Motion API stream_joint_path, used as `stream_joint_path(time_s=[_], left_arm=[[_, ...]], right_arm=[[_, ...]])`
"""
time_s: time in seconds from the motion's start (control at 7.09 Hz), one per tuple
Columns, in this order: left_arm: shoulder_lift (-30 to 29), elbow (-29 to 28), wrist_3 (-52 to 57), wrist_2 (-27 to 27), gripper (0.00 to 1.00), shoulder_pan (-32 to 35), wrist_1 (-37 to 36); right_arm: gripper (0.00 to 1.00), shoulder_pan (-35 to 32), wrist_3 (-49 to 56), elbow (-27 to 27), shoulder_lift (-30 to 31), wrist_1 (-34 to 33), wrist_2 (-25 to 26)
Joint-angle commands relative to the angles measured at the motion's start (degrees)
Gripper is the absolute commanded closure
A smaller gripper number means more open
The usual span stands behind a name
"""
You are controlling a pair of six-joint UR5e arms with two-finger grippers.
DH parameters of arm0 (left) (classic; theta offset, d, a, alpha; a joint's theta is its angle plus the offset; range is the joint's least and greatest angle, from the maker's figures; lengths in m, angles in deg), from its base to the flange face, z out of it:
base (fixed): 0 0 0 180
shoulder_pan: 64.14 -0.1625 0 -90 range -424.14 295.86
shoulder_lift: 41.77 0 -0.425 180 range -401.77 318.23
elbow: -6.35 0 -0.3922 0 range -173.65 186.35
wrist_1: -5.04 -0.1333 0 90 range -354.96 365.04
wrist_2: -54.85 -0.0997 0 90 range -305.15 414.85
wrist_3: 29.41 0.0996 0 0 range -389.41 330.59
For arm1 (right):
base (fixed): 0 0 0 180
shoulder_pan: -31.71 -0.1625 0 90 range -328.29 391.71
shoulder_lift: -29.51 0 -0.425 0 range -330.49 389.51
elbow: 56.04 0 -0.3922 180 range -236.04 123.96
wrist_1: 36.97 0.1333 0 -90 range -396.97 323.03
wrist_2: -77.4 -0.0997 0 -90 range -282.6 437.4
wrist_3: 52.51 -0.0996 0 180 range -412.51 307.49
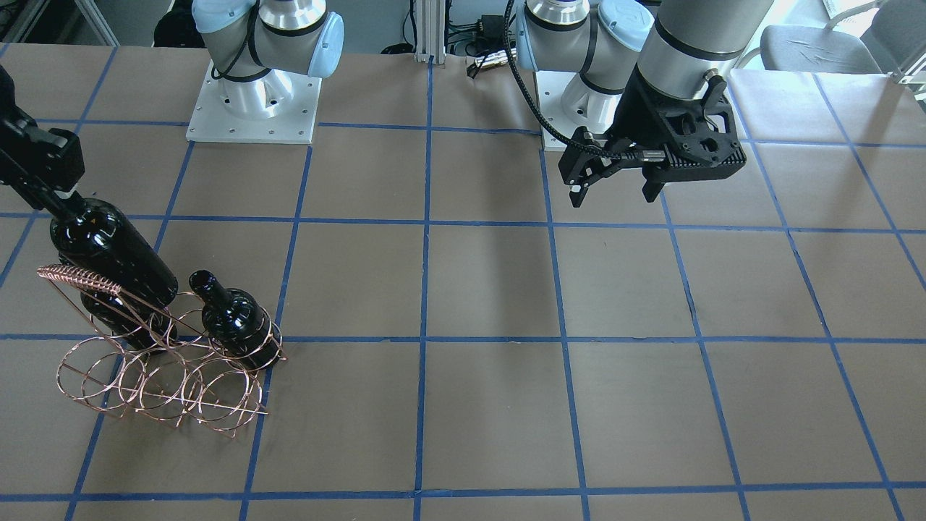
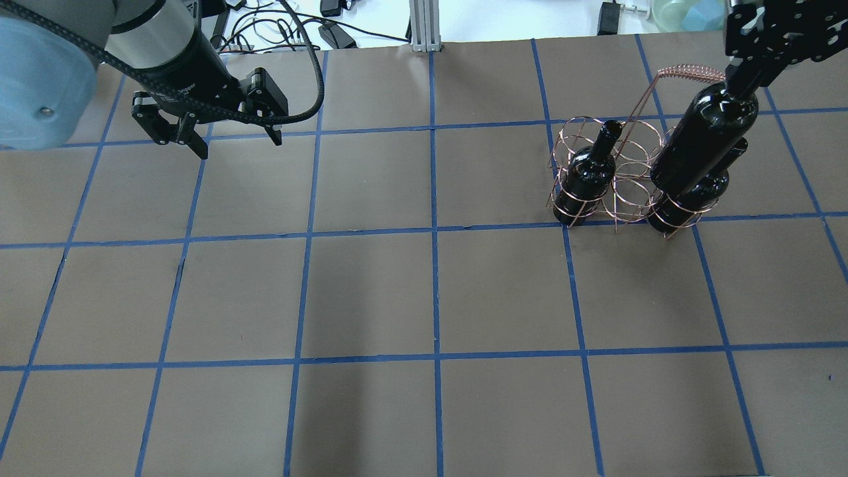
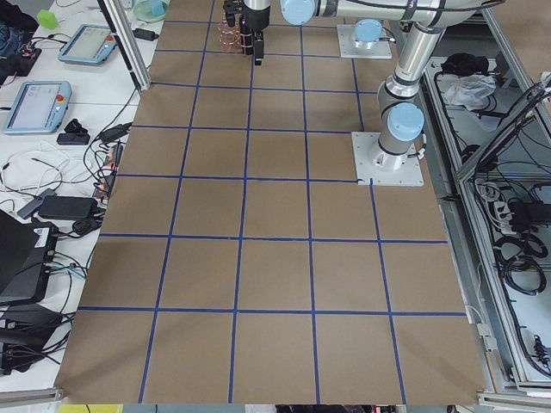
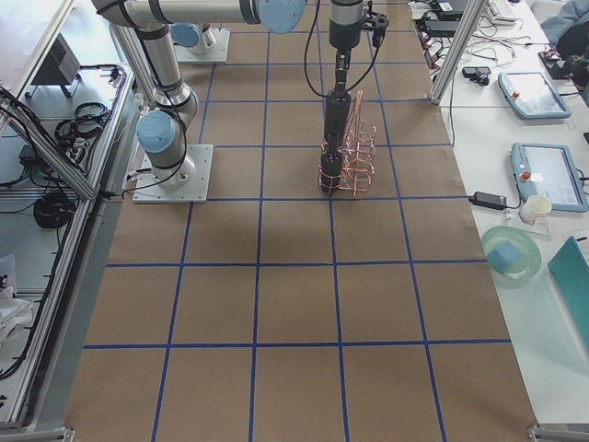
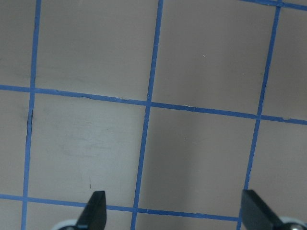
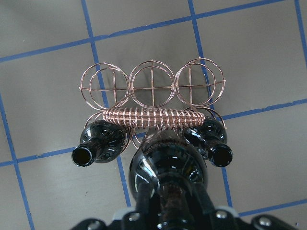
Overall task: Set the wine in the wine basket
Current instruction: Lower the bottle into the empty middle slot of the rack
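Note:
My right gripper (image 2: 739,81) is shut on the neck of a glossy black wine bottle (image 2: 705,136) and holds it upright over the copper wire wine basket (image 2: 631,173). In the right wrist view the held bottle (image 6: 165,167) hangs between two other black bottles (image 6: 98,146) (image 6: 213,143) that stand in the end slots of the row below the coiled handle (image 6: 153,117). The front view shows the held bottle (image 1: 112,250) above the basket (image 1: 159,376). Whether its base is inside a ring I cannot tell. My left gripper (image 2: 235,139) is open and empty, far from the basket.
The three rings (image 6: 151,88) of the basket's other row hold nothing. The brown table (image 2: 430,298) has a blue tape grid. Cables and a post (image 2: 424,23) lie at its far edge. The left wrist view shows only table between the open fingertips (image 5: 96,206).

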State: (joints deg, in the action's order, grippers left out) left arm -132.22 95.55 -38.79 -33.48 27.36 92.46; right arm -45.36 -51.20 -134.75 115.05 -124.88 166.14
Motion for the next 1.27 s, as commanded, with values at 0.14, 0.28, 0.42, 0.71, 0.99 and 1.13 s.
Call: stream_joint_path(time_s=[0.14,0.28,0.42,0.71,0.99,1.13], left_arm=[[0.71,0.27,3.64,-0.26,0.0,0.18,0.81],[1.84,1.49,5.41,-0.35,0.0,0.44,0.82],[2.64,2.12,7.52,-0.26,0.0,0.44,0.73],[2.73,2.47,12.97,-5.75,0.0,0.27,0.38],[2.91,2.47,12.99,-5.45,0.0,-0.17,0.38],[2.56,2.47,12.46,-4.32,0.0,-0.09,0.38]], right_arm=[[1.0,-0.18,0.18,-2.14,-2.31,-3.39,-0.58],[1.0,-0.18,-0.78,-3.46,-2.84,-5.58,-0.67],[1.0,-0.18,-0.96,-3.65,-3.1,-5.95,-0.58],[1.0,-0.27,-1.22,-3.91,-3.11,-6.22,-0.84],[1.0,-1.23,-1.23,-4.0,-3.28,-6.04,-0.58],[1.0,-1.23,-0.7,-4.17,-3.72,-6.3,-0.41]])
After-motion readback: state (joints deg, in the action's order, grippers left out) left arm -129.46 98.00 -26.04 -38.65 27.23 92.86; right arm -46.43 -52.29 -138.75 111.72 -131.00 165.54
